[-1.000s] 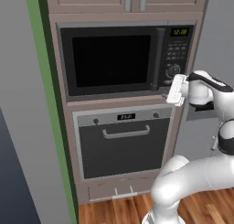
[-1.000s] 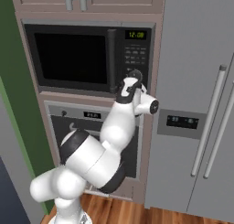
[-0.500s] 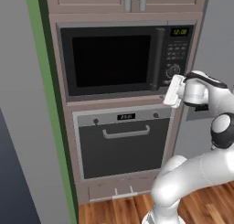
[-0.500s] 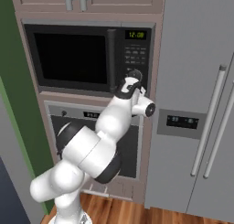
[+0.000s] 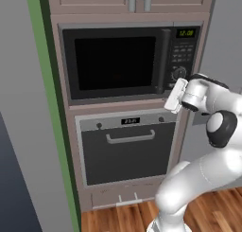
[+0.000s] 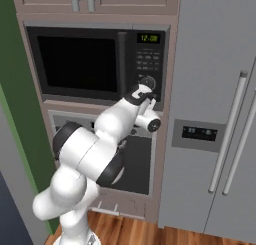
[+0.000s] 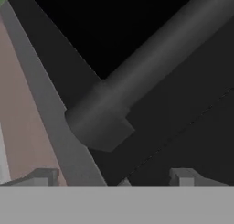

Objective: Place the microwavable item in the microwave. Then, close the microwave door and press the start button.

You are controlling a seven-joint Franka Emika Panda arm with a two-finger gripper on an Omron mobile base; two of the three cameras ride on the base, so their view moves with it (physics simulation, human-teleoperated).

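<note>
Left base view: microwave door (image 5: 116, 63) shut, flush with frame; microwave (image 5: 132, 60) built into cabinet column, control panel (image 5: 182, 53) at 3 o'clock of door, green digits lit. Gripper (image 5: 174, 95) at door's 4 o'clock corner, just below dial (image 5: 178, 73), beside door handle (image 7: 137, 81). Hand view: fingers (image 7: 45, 176) set apart, tips near handle's lower end, nothing between them. Yellow cup's whereabouts: cannot tell. Oven (image 5: 127, 148) below microwave. Right base view: fridge (image 6: 215, 114) at 3 o'clock.
</note>
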